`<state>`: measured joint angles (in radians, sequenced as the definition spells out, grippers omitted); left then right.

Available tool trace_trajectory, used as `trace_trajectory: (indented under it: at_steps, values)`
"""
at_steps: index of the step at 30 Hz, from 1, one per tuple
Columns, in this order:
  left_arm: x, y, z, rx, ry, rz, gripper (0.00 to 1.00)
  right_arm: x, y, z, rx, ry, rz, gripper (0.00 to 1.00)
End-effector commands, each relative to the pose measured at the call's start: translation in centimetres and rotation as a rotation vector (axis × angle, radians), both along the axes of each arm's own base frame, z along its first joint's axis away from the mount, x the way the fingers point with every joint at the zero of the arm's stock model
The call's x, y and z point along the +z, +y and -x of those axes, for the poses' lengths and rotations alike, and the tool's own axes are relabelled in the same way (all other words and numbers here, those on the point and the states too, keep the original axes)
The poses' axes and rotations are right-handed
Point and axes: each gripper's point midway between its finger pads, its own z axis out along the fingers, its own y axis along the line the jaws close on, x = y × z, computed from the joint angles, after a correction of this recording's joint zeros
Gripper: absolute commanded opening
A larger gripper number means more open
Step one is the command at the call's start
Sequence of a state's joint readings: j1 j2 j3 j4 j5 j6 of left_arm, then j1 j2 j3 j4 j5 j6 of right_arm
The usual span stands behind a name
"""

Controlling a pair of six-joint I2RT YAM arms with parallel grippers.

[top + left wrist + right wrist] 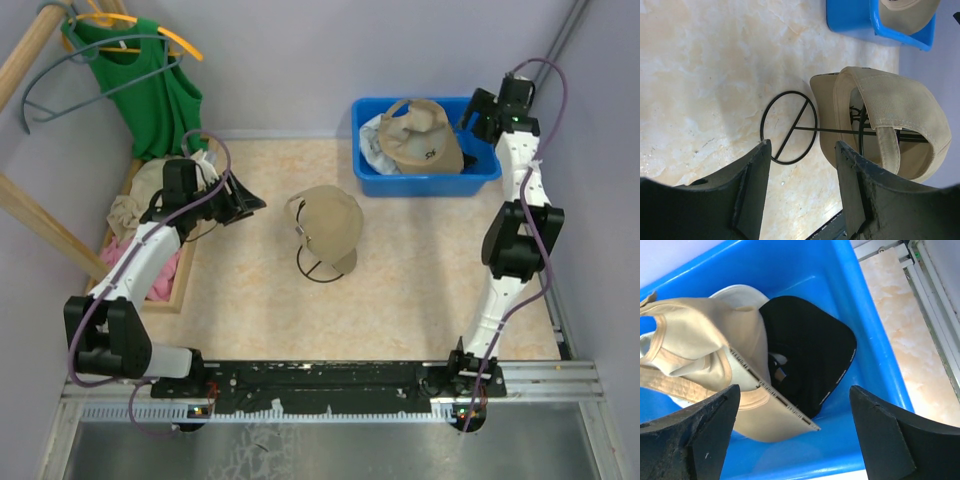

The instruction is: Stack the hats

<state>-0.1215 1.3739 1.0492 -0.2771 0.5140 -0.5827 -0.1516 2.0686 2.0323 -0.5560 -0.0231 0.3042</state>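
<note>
one tan cap (pixel 327 222) sits over a dark wire stand (pixel 318 268) near the middle of the bench, its brim dipping toward the near edge. from the left wrist its open back and woven strap show, with the stand's ring base flat on the top. the other three caps lie heaped in a blue bin (pixel 430 185) at the far right corner. a second tan cap (pixel 425 140) with a small dark logo is uppermost, a white cap (pixel 740 292) peeks from under it, and a black cap (pixel 810 355) rests against the bin's right wall.

the right gripper (pixel 795 395) hangs over that bin, jaws spread wide, holding nothing. the left gripper (pixel 245 203) is left of the stand and apart from it, fingers parted and empty.

the bench top (pixel 420 290) is pale beige, marbled, matte. a wooden tray (pixel 185 275) on the left edge holds beige and pink cloth. lavender walls close in on three sides, and a green vest (pixel 150 80) hangs from a rail at the far left.
</note>
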Motion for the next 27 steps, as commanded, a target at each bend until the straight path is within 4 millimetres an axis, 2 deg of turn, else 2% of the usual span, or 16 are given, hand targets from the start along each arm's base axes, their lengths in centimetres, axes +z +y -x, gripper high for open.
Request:
trace_trajectory:
  at_steps: [1, 11, 17, 19, 20, 21, 22, 24, 27]
  values:
    - [1.4, 0.1, -0.9, 0.011, -0.041, 0.009, 0.6, 0.0, 0.0, -1.3, 0.073, -0.022, -0.043, 0.9]
    - [3.4, -0.1, -2.1, 0.007, -0.077, 0.012, 0.61, -3.2, 2.1, -1.6, 0.149, 0.005, -0.145, 0.89]
    - [4.7, -0.1, -2.7, 0.008, -0.104, 0.016, 0.61, -6.2, 2.7, -1.7, 0.159, 0.049, -0.196, 0.81]
    - [5.6, -0.1, -3.1, 0.014, -0.125, 0.018, 0.61, -7.1, 3.0, -1.7, 0.169, 0.063, -0.21, 0.7]
    - [6.3, 0.0, -3.3, 0.018, -0.137, 0.019, 0.61, -7.3, 3.3, -1.7, 0.178, 0.068, -0.218, 0.62]
    - [7.1, 0.0, -3.6, 0.022, -0.151, 0.024, 0.62, -7.5, 3.4, -1.7, 0.185, 0.071, -0.226, 0.48]
    - [8.1, 0.1, -4.0, 0.026, -0.166, 0.03, 0.61, -7.5, 3.7, -1.6, 0.193, 0.073, -0.232, 0.26]
    - [10.2, 0.1, -4.7, 0.033, -0.193, 0.042, 0.62, -6.6, 4.0, -1.4, 0.212, 0.059, -0.228, 0.0]
    - [13.8, -0.3, -5.9, 0.02, -0.235, 0.069, 0.62, -3.3, 4.4, -1.0, 0.238, 0.001, -0.219, 0.0]
